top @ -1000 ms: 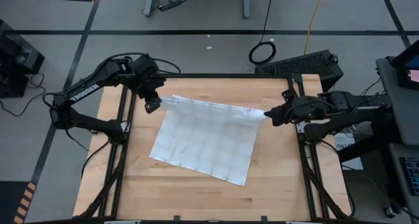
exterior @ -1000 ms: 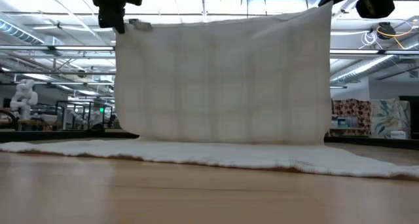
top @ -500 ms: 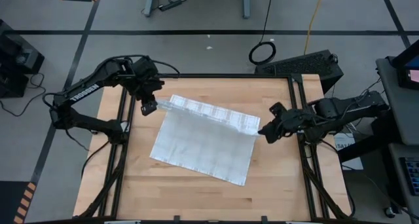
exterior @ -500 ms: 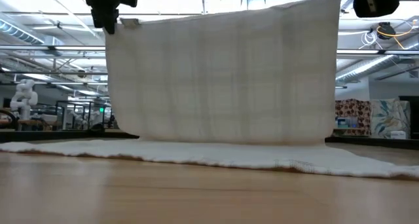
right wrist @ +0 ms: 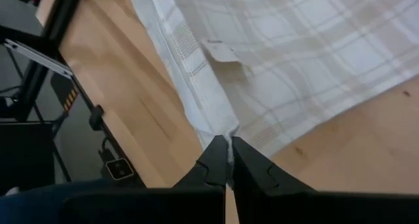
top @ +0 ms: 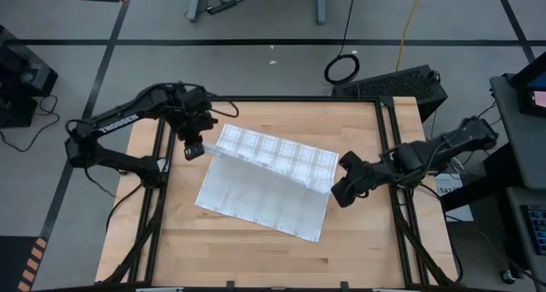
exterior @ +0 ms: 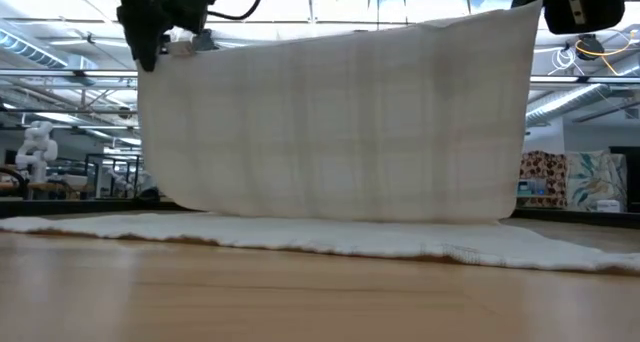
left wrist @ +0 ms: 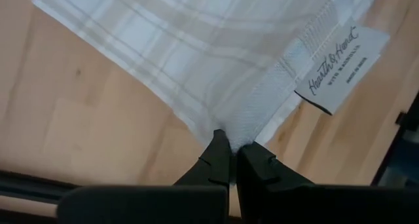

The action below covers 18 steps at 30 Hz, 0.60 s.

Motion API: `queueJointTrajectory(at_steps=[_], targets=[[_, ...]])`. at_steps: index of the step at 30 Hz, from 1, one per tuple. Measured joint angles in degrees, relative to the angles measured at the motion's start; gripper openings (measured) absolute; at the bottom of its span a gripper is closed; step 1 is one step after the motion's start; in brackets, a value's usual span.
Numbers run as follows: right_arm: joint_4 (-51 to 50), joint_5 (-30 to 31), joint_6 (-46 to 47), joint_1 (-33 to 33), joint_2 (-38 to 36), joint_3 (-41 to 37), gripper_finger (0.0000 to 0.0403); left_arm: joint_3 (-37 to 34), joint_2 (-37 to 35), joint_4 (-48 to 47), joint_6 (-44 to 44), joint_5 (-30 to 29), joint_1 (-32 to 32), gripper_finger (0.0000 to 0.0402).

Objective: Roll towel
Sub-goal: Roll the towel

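- Holding the towel [top: 264, 177] up by two corners, one per arm; lower half lies flat on the worktop [top: 256, 254], upper half is lifted and folded over toward 6 o'clock.
- Left tool [top: 194, 148]: at roughly 10 o'clock of the worktop, clamped tight on the towel's corner. Left wrist view shows both fingers [left wrist: 219, 160] pinched together with the cloth corner wedged between them.
- White sewn-in label [left wrist: 340, 70] with script print sits just beside that gripped corner, hanging off the hem.
- Right tool [top: 339, 192]: at about 3 o'clock, inboard of the worktop's right edge, also pinched closed on the opposite towel corner. Right wrist view shows the hem running straight into the closed fingers [right wrist: 213, 160].
- Lifted edge spans between the two tools, running from 10 o'clock down to 3 o'clock, so it is skewed, not parallel to the worktop edge.
- Low view: towel hangs as a broad sheet between the two tools, top edge nearly taut, with a slight sag toward the left tool's end; the bottom of the hanging part meets the flat part resting on the wood.
- Plaid check lines visible on the raised section from above; flat section reads plainer.
- Towel sits centred on the worktop, slightly toward 12 o'clock, rotated a bit clockwise.
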Motion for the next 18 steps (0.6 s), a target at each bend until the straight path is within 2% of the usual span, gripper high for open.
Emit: queueJointTrajectory(at_steps=[13,18], targets=[[1.1,0.7,3.6,4.1,4.8,0.0,0.0,-5.8,0.0,0.4,0.0,0.0,-1.2,0.0007],[1.5,0.6,3.2,5.6,7.9,0.0,0.0,-8.8,0.0,0.5,0.3,3.4,-1.4,0.0012]])
